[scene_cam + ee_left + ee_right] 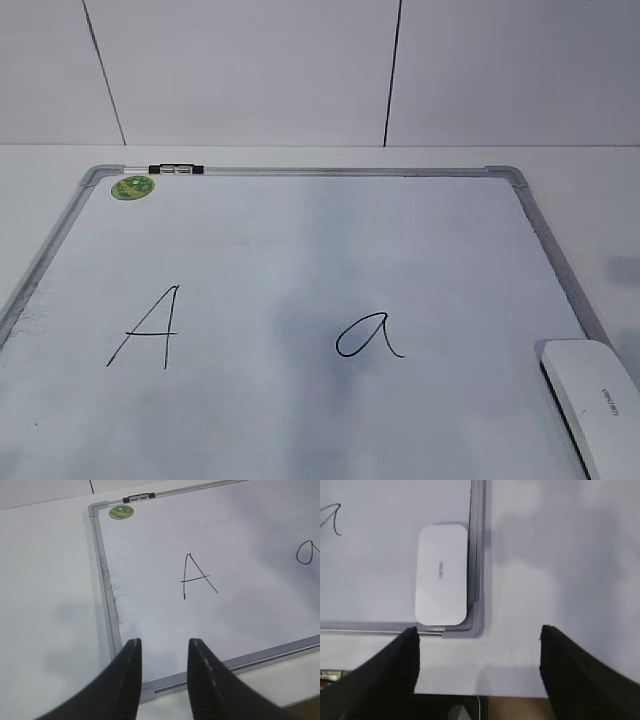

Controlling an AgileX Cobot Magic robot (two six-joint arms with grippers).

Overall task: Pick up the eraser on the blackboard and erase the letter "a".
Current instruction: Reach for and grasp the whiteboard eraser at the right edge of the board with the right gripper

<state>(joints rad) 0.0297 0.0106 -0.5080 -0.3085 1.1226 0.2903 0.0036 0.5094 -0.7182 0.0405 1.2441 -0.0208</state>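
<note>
white eraser (442,575) in board corner (476,625), exterior view crops it

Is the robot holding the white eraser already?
No, the eraser lies on the whiteboard by its corner, and the right gripper fingers are spread open, empty.

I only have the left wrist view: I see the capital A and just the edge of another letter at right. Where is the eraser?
Observer: The eraser lies flat in the near right corner of the whiteboard, against the frame.
Operator: Is the right tool near it?
Observer: The right tool is wide open, hanging back off the board's near edge, not touching the eraser.
Operator: Is the letter at my right edge intact?
Observer: Yes, the lowercase "a" is whole, to the left of the eraser.
</note>
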